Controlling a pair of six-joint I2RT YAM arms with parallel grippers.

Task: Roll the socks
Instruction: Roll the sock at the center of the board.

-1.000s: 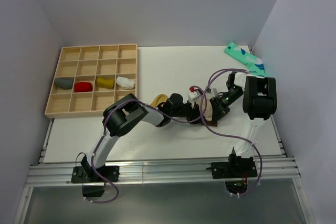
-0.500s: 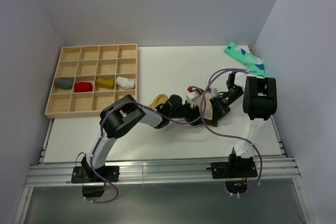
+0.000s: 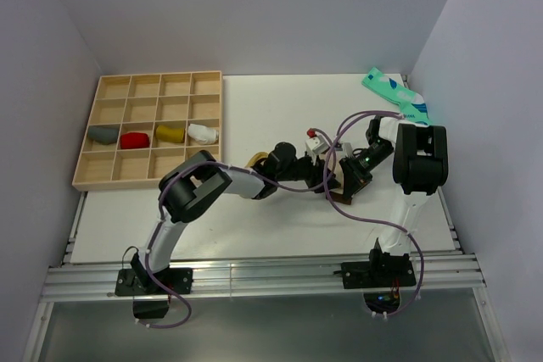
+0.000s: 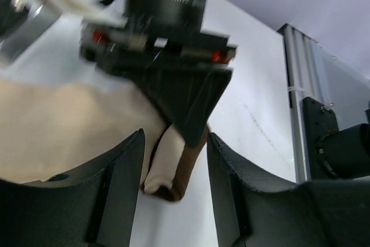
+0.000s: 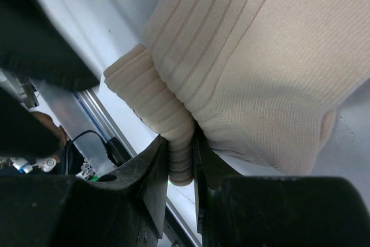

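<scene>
A beige sock with a dark brown band lies mid-table between the two grippers; in the top view it shows at the beige sock. Its folded end lies between the fingers of my left gripper, which stands open and does not touch it. My right gripper is shut on the sock's ribbed cuff, and from the left wrist view its dark fingers pinch the fold from above. A rolled mustard-yellow sock sits in the tray.
The wooden compartment tray at the back left also holds grey, red and white rolled socks. A green patterned sock lies at the back right corner. A tan piece of fabric shows beside the left wrist.
My left gripper has opened and let go of the beige sock, and the left arm has shifted slightly back. The right gripper keeps its hold in place.
</scene>
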